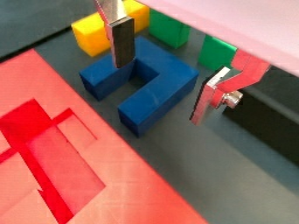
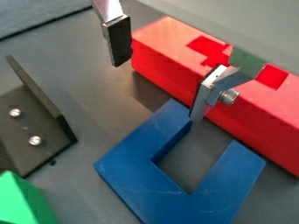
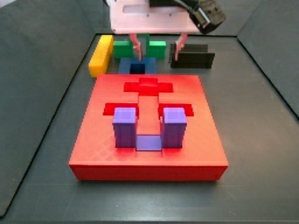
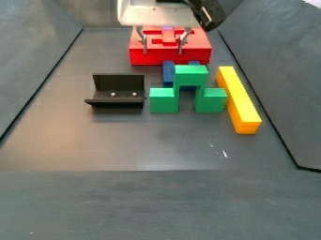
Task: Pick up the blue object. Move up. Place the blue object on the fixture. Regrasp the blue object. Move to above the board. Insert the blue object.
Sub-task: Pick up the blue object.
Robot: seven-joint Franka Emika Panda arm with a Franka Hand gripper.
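Observation:
The blue object [image 1: 163,87] is a U-shaped block lying flat on the dark floor between the red board [image 1: 105,166] and the green blocks. It also shows in a wrist view [image 2: 135,171] and in both side views [image 3: 138,66] [image 4: 167,71]. My gripper [image 1: 163,66] is open and empty just above it. One finger [image 1: 121,39] hangs over the U's notch and the other finger [image 1: 208,94] is past the block's outer side. The black fixture [image 2: 30,131] stands apart from the blue object, seen in both side views [image 3: 194,59] [image 4: 115,91].
A purple U-shaped piece [image 3: 122,127] sits in the board [image 3: 201,144]. Green blocks [image 4: 189,80] and a long yellow bar [image 4: 238,98] lie close beside the blue object. Dark walls ring the floor.

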